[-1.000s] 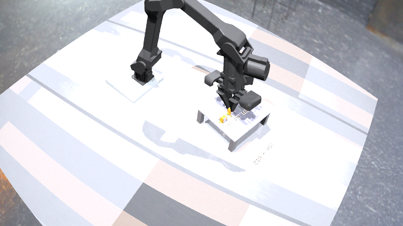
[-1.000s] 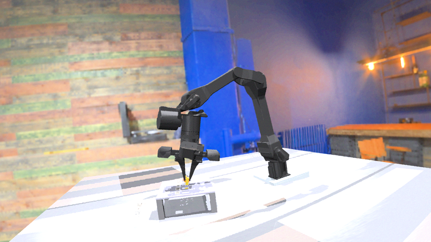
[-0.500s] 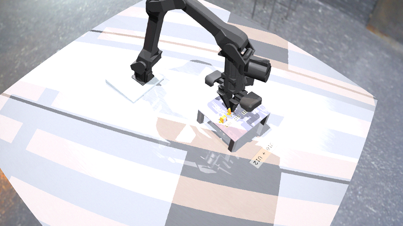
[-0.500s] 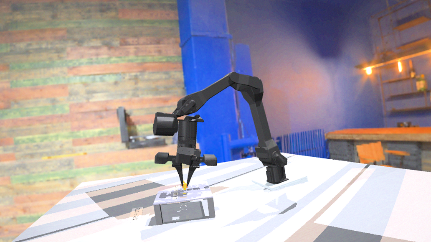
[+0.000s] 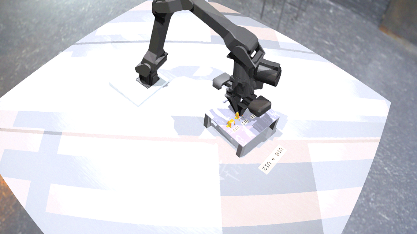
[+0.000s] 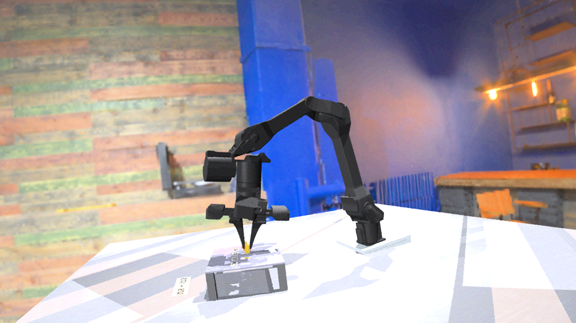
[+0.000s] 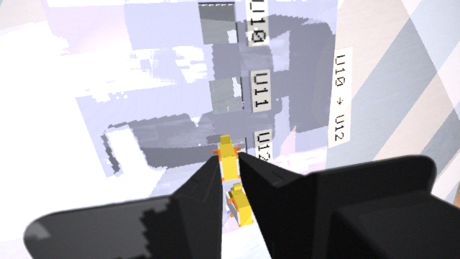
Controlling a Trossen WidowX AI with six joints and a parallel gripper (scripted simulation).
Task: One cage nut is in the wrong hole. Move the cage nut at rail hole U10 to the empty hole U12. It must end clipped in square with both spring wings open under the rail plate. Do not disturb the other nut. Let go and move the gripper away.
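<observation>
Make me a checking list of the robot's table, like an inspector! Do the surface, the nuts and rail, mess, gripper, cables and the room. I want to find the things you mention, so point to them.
Surface: pale table [image 5: 125, 202] [image 6: 353, 322] with shadows and tinted patches.
Held nut: yellow cage nut [image 5: 237, 115] [image 6: 246, 248] [image 7: 230, 167], at U12; clipped in or not, I cannot tell.
Other nut: second cage nut [image 5: 230, 123] [image 7: 244, 212], by label U13.
Rail: raised plate [image 5: 244, 135] [image 6: 264, 261] [image 7: 158, 72]; holes U10 [image 7: 217, 29] and U11 [image 7: 226, 95] have no nut.
Clutter: nothing seen.
Gripper: gripper [image 5: 239, 113] [image 6: 247, 248] [image 7: 229, 155] shut on the held nut.
Cables: nothing seen.
Surroundings: wooden wall [image 6: 72, 114], blue pillar [image 6: 277, 86], lit shelves [image 6: 565, 72].
</observation>
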